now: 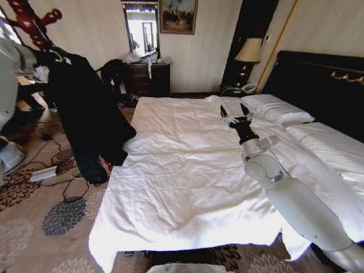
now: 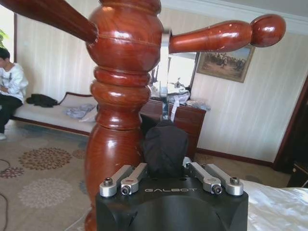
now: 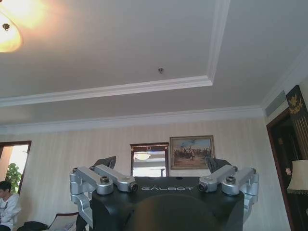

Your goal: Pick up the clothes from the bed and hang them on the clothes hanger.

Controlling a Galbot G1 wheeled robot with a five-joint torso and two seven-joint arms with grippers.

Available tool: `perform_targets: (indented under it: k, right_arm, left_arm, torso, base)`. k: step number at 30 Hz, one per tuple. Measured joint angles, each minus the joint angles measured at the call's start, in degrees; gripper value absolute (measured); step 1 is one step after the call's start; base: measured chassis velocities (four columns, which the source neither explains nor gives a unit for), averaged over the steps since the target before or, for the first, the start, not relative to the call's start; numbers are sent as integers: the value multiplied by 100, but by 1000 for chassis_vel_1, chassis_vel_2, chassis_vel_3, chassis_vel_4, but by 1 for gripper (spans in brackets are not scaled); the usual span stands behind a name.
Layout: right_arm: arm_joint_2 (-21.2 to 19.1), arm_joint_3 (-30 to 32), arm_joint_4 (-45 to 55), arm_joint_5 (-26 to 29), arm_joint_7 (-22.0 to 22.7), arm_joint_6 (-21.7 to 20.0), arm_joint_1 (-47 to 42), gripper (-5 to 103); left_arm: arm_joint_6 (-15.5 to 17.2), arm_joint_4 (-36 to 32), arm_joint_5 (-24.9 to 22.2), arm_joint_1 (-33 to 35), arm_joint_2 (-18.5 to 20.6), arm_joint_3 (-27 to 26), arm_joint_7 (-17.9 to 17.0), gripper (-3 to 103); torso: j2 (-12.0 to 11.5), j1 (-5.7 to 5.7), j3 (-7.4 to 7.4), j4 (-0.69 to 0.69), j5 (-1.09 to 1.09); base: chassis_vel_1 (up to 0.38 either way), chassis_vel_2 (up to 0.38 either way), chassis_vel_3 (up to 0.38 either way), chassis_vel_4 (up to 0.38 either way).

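The black coat (image 1: pixel 85 114) hangs down at the left of the bed (image 1: pixel 187 170), its top bunched against the reddish-brown clothes hanger (image 1: pixel 28 20). My left gripper (image 1: pixel 54 57) is up at the coat's top, beside the pole. In the left wrist view that left gripper (image 2: pixel 166 159) is shut on a wad of the black coat (image 2: pixel 166 142), right next to the turned pole (image 2: pixel 125 96) and below a knobbed peg (image 2: pixel 231 33). My right gripper (image 1: pixel 236 114) is raised over the white duvet, open and holding nothing, and in the right wrist view the right gripper (image 3: pixel 161 163) points at the ceiling.
A brown dresser (image 1: pixel 147 77) with a mirror stands at the far wall, a smaller dark garment (image 1: pixel 111 71) draped beside it. A lamp (image 1: pixel 248 51) stands by the black headboard (image 1: pixel 318 74). Cables and a power strip (image 1: pixel 42 173) lie on the carpet near the stand's foot.
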Motion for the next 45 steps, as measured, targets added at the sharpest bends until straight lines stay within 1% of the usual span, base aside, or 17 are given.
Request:
perform_targets:
  k: [10,12,13,17,21,25,27,28,30,32,33,35,36,38,41,42,45]
  right_arm:
    - [34,41,15,-7,5,-10,-117,100]
    - [39,42,7,-8,5,-10,-120,100]
    - [61,46,-13,-5,5,-11,-122,100]
    - [100,61,-23,27,23,-16,-110,100]
    - [197,174,-22,312,94,-23,-129,100]
    - [412,606,-82,1000,294,86,-375,100]
    - [448,743,-116,1054,302,145,-490,100]
    - [504,997,-149,1078,281,229,-750,100]
    - [585,1442,-102,982,222,335,-1209,100]
    - [604,1627,-34,928,211,354,-1391,100]
    - [646,2174,221,792,203,378,-1889,100]
    - [813,3096,766,413,235,372,-2933,100]
    - [813,3096,766,413,235,372,-2933,100]
    - [1031,3550,1104,-21,234,372,-3605,100]
    - [1221,3751,1302,-389,202,386,-3980,100]
    - [1330,3828,1403,-609,162,412,-4181,100]
    - [1800,3907,1652,-1150,55,485,-4727,100]
  left_arm:
    - [-17,-983,-438,291,518,95,-349,60]
    - [-23,-1082,-466,330,573,92,-386,60]
    - [-45,-1354,-514,451,721,64,-436,71]
    - [-102,-1872,-602,752,1013,-139,-555,82]
    - [-268,-2843,-794,1606,1500,-910,-938,92]
    - [-1007,-4325,-1355,2875,2333,-1627,-1882,100]
    - [-1282,-4619,-1431,3162,2522,-1726,-2032,100]
    - [-1742,-5047,-1453,3636,2818,-1903,-2234,100]
    - [-2144,-5661,-1441,4373,3056,-2399,-2393,100]
    - [-2216,-5842,-1426,4653,3065,-2668,-2442,100]
    - [-2290,-6069,-1406,5010,2985,-2963,-2537,100]
    - [-2263,-6640,-1288,5822,2660,-3695,-2563,100]
    - [-2263,-6640,-1288,5822,2660,-3695,-2563,100]
    - [-2275,-7080,-926,6945,2294,-4848,-2546,100]
    - [-2272,-7335,-677,7935,1893,-5418,-2557,100]
    - [-2290,-7469,-469,8476,1581,-5629,-2562,100]
    - [-2500,-7852,644,9893,536,-5969,-2402,100]
  torso:
    - [0,0,0,-6,5]
    - [0,0,0,-5,5]
    - [0,-1,0,-4,5]
    - [0,0,0,-5,6]
    - [0,0,0,-5,4]
    - [0,-1,0,-1,4]
    - [1,-1,-1,-1,6]
    - [0,-1,0,-4,5]
    - [0,-1,0,-3,8]
    - [0,-1,0,0,10]
    - [1,-1,-1,3,15]
    - [1,0,1,-21,-8]
    - [1,0,1,-21,-8]
    - [1,-1,-2,-16,26]
    - [2,-2,-2,-2,7]
    - [2,-2,-1,-1,-6]
    - [0,2,0,-3,1]
  base:
    - [0,0,0,0]
    - [0,0,0,0]
    - [0,0,0,0]
    - [0,0,0,0]
    - [0,0,0,0]
    - [0,0,0,0]
    - [0,0,0,0]
    - [0,0,0,0]
    - [0,0,0,0]
    - [0,0,0,0]
    - [0,0,0,0]
    - [12,-5,-39,-7]
    - [24,-10,-78,-13]
    - [12,-16,-39,-7]
    - [0,0,0,0]
    - [0,0,0,0]
    - [0,0,0,0]
